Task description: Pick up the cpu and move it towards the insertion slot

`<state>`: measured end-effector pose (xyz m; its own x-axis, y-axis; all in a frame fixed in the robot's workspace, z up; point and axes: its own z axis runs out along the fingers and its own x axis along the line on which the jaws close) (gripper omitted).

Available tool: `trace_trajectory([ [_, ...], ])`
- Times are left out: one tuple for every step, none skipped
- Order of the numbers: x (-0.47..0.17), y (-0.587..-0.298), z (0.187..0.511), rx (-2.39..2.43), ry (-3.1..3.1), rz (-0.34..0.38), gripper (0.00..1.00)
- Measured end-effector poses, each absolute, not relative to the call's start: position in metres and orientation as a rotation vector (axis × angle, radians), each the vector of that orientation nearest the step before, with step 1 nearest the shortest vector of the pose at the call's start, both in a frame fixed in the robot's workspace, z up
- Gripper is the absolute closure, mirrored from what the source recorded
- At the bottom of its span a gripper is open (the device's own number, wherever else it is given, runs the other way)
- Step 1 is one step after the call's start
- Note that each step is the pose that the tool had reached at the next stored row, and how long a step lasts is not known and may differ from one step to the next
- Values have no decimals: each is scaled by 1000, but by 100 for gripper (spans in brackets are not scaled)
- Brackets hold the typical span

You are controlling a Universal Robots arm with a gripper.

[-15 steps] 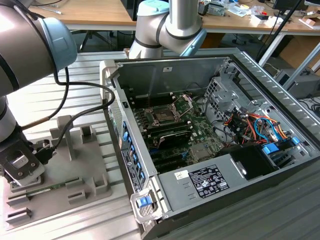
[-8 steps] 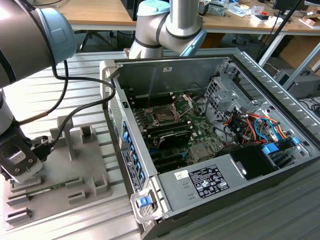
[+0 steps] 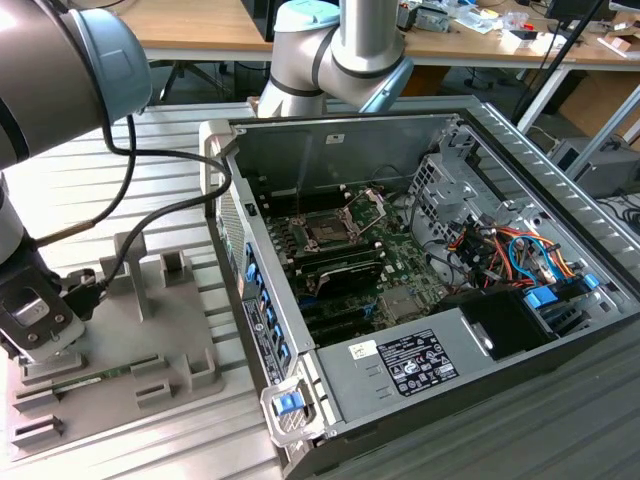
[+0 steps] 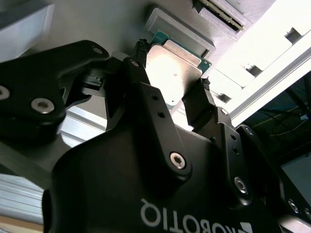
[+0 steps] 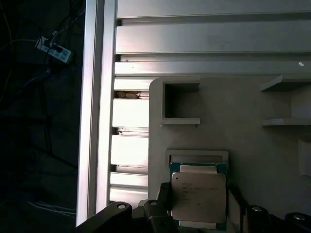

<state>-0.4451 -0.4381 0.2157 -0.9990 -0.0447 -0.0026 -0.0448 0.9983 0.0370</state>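
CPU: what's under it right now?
A raised grey nest on the grey fixture plate, its rim showing along one side. The pocket floor beneath the cpu is covered.

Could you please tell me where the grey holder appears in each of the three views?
Exterior view: the grey holder sits at the exterior view's left, beside the computer case.
First wrist view: the grey holder spreads beneath the cpu.
Second wrist view: the grey holder lies behind the cpu.
Shared landmark: the gripper, above it.

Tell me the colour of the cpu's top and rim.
The cpu: silvery top, teal-green rim; clearest in the first wrist view.
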Motion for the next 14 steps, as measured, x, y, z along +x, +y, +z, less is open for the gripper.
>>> trace_trajectory([
  [-445,-438,216,-70,3139,58,45],
  [-445,-438,217,-70,3138,58,45],
  [-445,-438,218,-70,3139,58,45],
  [-445,-438,219,-70,3138,58,45],
  [-445,-438,219,-70,3138,58,45],
  [-445,-438,221,-70,3139,58,45],
  [-445,-438,223,-70,3139,58,45],
  [-445,-438,223,-70,3138,58,45],
  [-445,-438,224,-70,3139,58,45],
  [-445,-438,225,-70,3139,58,45],
  [-445,-438,226,-70,3139,58,45],
  [-445,-438,227,-70,3139,58,45],
  [-445,-438,228,-70,3139,58,45],
  [-445,-438,229,-70,3139,58,45],
])
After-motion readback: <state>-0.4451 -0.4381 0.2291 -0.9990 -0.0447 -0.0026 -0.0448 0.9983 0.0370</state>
